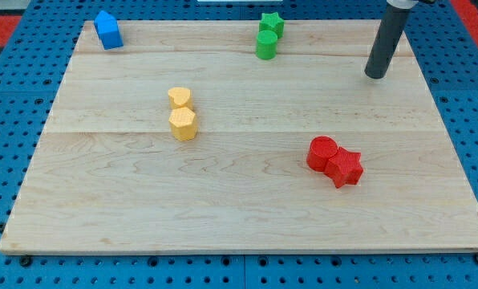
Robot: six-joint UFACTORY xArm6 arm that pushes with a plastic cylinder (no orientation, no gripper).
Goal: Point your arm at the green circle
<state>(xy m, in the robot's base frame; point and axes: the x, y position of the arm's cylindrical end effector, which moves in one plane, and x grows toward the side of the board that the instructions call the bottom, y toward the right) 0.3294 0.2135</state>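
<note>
The green circle (266, 45) is a short green cylinder near the board's top edge, right of centre. A green star (271, 23) touches it just above. My tip (375, 75) is the lower end of the dark rod at the view's upper right. It rests on the board well to the right of the green circle and slightly lower, with bare wood between them.
A blue triangle and a blue cube touch at the top left corner. A yellow heart (180, 98) and a yellow hexagon (183, 124) sit together left of centre. A red circle (322, 152) and a red star (345, 168) touch at the lower right.
</note>
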